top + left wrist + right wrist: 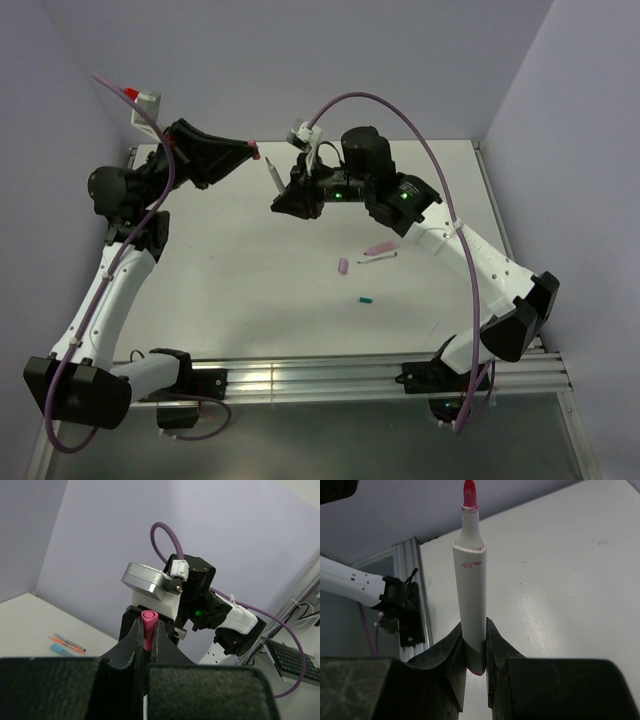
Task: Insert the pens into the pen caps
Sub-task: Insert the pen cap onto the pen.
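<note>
Both grippers are clenching: the left gripper (148,632) is pinching a pink cap (148,618), and the right gripper (474,631) is clasping a white pen (471,580) upright.

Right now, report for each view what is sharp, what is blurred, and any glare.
Top external: even soft light, faint shadows, no glare on the table. Left wrist: the pink cap sharp, the black foreground blurred. Right wrist: the white pen sharp, a mild sheen on the table beyond.

place: robotics lab cell | evidence: plain lilac walls (300,60), white table (250,290) on aluminium rails (300,372), keyboard (292,662)
</note>
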You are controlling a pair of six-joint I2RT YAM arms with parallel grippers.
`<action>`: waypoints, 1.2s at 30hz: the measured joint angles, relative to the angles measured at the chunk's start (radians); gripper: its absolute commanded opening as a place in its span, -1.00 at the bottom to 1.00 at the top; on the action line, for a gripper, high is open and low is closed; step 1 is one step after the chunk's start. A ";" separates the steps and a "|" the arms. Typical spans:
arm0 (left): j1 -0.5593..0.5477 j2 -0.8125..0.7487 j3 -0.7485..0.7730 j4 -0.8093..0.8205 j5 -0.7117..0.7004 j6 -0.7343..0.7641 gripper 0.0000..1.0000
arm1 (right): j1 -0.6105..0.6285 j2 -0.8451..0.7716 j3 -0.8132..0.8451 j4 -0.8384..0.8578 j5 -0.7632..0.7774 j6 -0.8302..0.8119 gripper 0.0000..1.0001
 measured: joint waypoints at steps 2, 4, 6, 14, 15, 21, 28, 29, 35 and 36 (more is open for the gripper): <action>0.000 -0.007 -0.003 0.026 0.005 -0.013 -0.99 | 0.001 0.000 0.005 -0.003 -0.015 0.006 -1.00; 0.000 -0.013 -0.003 0.043 0.007 -0.016 -0.99 | 0.004 0.000 0.016 -0.005 -0.026 0.011 -1.00; 0.000 -0.017 -0.003 0.047 0.007 -0.016 -0.99 | 0.005 0.000 0.032 -0.006 -0.035 0.012 -1.00; 0.000 -0.017 -0.004 0.066 0.007 -0.016 -0.99 | 0.023 0.000 0.059 -0.008 -0.065 0.012 -1.00; 0.000 -0.017 -0.004 0.073 0.006 -0.016 -0.99 | 0.026 0.000 0.059 -0.008 -0.067 0.012 -1.00; 0.000 -0.017 -0.004 0.099 0.006 -0.017 -0.99 | 0.039 0.000 0.059 -0.016 -0.083 0.012 -1.00; 0.000 -0.016 -0.019 0.111 0.006 -0.021 -0.99 | 0.046 0.002 0.060 -0.024 -0.084 0.012 -1.00; 0.000 -0.016 -0.021 0.109 0.006 -0.021 -0.99 | 0.046 0.002 0.061 -0.024 -0.084 0.012 -1.00; 0.000 -0.015 -0.035 0.114 0.006 -0.022 -0.99 | 0.047 0.006 0.065 -0.026 -0.084 0.012 -1.00; 0.000 -0.015 -0.041 0.115 0.006 -0.022 -0.99 | 0.048 0.007 0.066 -0.026 -0.084 0.012 -1.00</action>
